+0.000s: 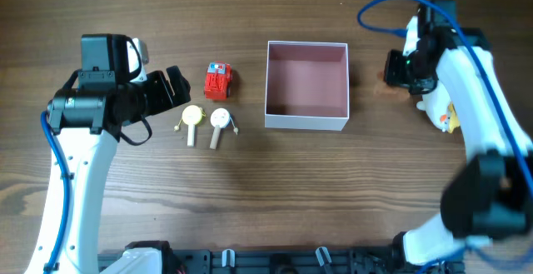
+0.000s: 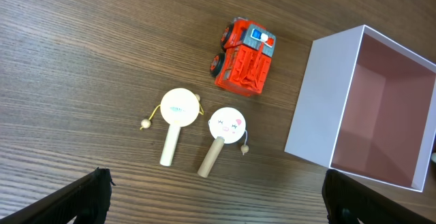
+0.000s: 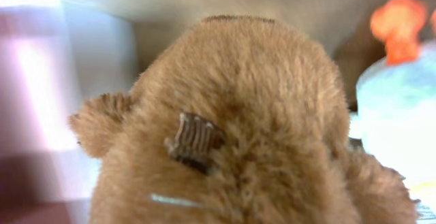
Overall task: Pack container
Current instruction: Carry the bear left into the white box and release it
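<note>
The container (image 1: 306,122), a square white box with a pink inside, sits mid-table with nothing in it; it also shows in the left wrist view (image 2: 319,115). My left gripper (image 1: 176,87) is open and empty, left of a red toy truck (image 1: 218,81) and two small wooden rattle drums (image 1: 193,121) (image 1: 221,124). In the left wrist view the truck (image 2: 245,55) and drums (image 2: 178,108) (image 2: 227,125) lie ahead of the open jaws (image 2: 218,203). My right gripper (image 1: 395,69) is right of the container, at a brown plush toy (image 3: 231,129) that fills its view and hides the fingers.
A white and yellow plush toy (image 1: 444,116) lies under my right arm, and shows blurred in the right wrist view (image 3: 402,101). The container's wall (image 3: 41,81) is blurred at that view's left. The table is dark wood.
</note>
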Tool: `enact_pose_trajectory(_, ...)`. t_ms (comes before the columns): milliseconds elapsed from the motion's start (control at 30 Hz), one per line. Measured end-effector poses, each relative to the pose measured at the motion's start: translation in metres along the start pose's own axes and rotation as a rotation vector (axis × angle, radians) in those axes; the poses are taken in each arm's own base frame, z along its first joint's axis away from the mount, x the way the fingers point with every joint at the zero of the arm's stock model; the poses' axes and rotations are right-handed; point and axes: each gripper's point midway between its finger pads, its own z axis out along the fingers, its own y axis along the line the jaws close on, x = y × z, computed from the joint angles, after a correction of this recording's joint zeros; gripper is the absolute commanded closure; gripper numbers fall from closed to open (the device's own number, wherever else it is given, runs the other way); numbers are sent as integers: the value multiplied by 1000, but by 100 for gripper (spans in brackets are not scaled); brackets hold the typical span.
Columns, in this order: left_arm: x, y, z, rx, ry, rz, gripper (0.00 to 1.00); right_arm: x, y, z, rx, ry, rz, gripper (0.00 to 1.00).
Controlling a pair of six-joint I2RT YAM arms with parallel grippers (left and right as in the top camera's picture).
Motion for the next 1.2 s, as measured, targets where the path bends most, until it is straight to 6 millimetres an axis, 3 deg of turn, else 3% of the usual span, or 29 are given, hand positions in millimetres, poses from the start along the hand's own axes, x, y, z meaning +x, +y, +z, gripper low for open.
enact_pose_trajectory(100,0,0,0,0,0,0,0,-4,42,-58,-102,-142,-32,93)
enact_pose_trajectory(200,0,0,0,0,0,0,0,2,91,-97,-213,-232,-81,71)
enact_pose_trajectory(300,0,0,0,0,0,0,0,6,129,-101,-284,-250,-125,67)
enact_pose_trajectory(433,0,0,0,0,1,0,0,5,174,-81,-342,-248,-168,67)
enact_pose_trajectory(533,0,0,0,-1,2,0,0,1,197,-48,-353,-219,-166,66)
enact_pose_trajectory(633,0,0,0,0,1,0,0,0,202,-13,-335,-169,-136,63)
enact_pose_trajectory(767,0,0,0,0,0,0,0,6,204,48,-309,-73,-104,64)
enact_pose_trajectory(867,0,0,0,0,1,0,0,13,210,78,-327,-22,-99,63)
enact_pose_trajectory(900,0,0,0,0,1,0,0,15,212,87,-335,-5,-98,58)
enact_pose_trajectory(967,0,0,0,0,1,0,0,21,213,99,-338,25,-96,38)
enact_pose_trajectory(1100,0,0,0,0,1,0,0,24,213,101,-345,34,-105,1)
enact_pose_trajectory(1200,0,0,0,0,1,0,0,24,213,97,-344,32,-120,1)
